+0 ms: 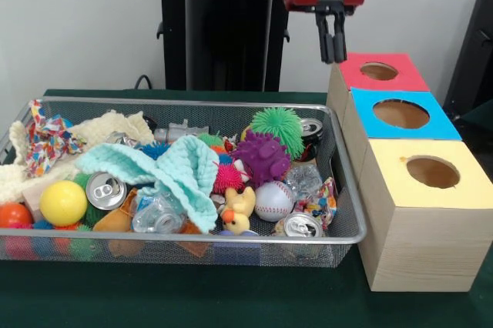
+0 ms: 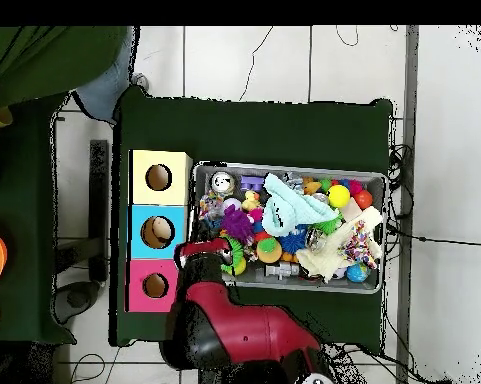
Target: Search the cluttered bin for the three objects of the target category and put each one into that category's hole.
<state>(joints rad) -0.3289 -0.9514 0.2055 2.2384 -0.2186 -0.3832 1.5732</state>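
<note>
The wire mesh bin (image 1: 192,102) is full of clutter; it also shows in the overhead view (image 2: 284,167). A confetti cloth (image 1: 45,140) lies at its far left, also seen from overhead (image 2: 362,238). A second small confetti cloth (image 1: 322,195) lies near the right front. The cream-yellow knitted cloth (image 1: 112,128) lies at the back left, also seen from overhead (image 2: 329,262). The yellow-topped hole (image 1: 433,172) is on the nearest wooden box, and shows from overhead (image 2: 159,178). My gripper (image 1: 333,57) hangs above the bin's far right corner, beside the red-topped box. It is shut and holds nothing. From overhead the gripper (image 2: 212,255) is over the bin's edge.
A mint knitted cloth (image 1: 177,170), spiky balls (image 1: 262,157), drink cans (image 1: 105,189), a baseball (image 1: 273,200) and a yellow ball (image 1: 63,202) fill the bin. The blue-topped hole (image 1: 400,114) and red-topped hole (image 1: 379,71) stand behind the yellow one. A person (image 2: 54,60) is at the overhead view's top left.
</note>
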